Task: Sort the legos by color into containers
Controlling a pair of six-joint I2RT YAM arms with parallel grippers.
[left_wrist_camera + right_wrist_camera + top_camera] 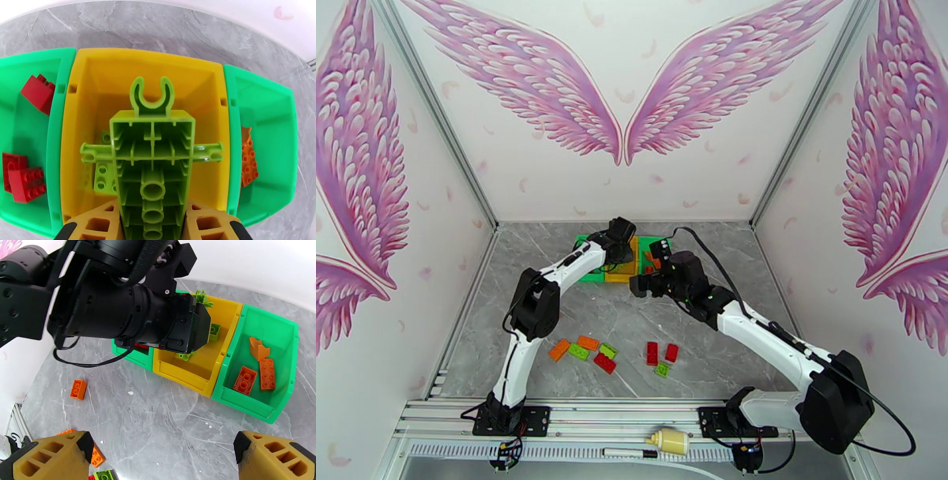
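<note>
White walls (pixel 553 189) on three sides, painted with big pink wings (pixel 545 87). Grey marbled tabletop (pixel 632 324) below. Along near edge, metal rail (pixel 632 410) with cream bottle (pixel 669 440) and pen (pixel 628 453).

No readable txt, labels, brands or nos. anywhere.
</note>
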